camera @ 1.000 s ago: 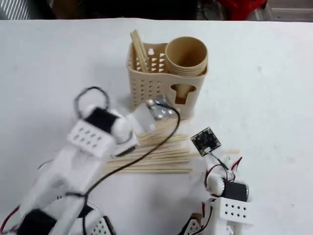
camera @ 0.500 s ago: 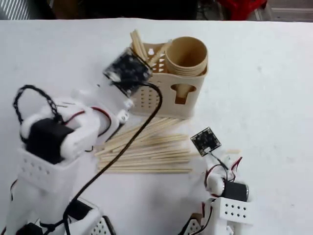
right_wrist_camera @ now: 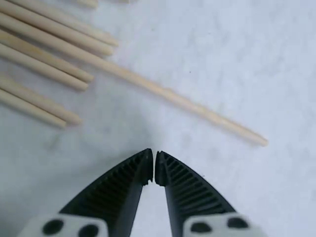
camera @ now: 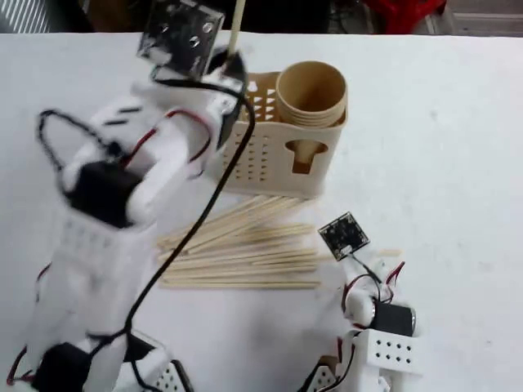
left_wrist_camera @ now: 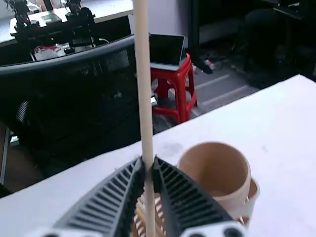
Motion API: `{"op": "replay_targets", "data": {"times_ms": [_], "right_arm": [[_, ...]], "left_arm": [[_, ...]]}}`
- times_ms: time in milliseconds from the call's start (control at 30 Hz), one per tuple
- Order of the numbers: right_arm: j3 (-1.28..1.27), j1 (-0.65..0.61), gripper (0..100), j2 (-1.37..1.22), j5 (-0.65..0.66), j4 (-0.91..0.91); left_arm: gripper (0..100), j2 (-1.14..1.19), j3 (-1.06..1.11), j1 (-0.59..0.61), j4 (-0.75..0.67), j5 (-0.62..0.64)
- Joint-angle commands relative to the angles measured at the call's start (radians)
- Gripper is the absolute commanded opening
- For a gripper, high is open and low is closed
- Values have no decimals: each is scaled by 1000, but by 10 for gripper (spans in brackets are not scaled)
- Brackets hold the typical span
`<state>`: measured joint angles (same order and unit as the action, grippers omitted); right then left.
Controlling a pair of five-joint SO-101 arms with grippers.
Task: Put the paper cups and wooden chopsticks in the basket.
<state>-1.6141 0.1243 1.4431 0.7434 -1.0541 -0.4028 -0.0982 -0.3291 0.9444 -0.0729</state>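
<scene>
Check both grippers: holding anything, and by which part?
Left gripper pinches one wooden chopstick upright, mid-shaft, with a long stretch above the fingertips and the lower end hidden. Right gripper is shut on nothing, over the table.

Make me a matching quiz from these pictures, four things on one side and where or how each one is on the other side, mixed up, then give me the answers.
Things:
1. paper cups
2. loose chopsticks
3. single chopstick
4. right gripper

Places or states:
A. lying on the table beside the basket
B. clamped upright in the left gripper
C. stacked inside the basket
D. shut on nothing, just over the table

Pairs: 1-C, 2-A, 3-B, 4-D
</scene>
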Motion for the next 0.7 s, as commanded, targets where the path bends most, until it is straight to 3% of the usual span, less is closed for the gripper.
{"op": "replay_targets", "data": {"times_ms": [0,200,667], "right_arm": [[3,7,23,8,12,-10],[-2,2,23,8,18,-10],[-5,2,23,8,18,-7]], "left_arm": [[21,62,46,7,-264,15],[22,208,58,19,-391,157],[26,283,58,44,-368,163]]}}
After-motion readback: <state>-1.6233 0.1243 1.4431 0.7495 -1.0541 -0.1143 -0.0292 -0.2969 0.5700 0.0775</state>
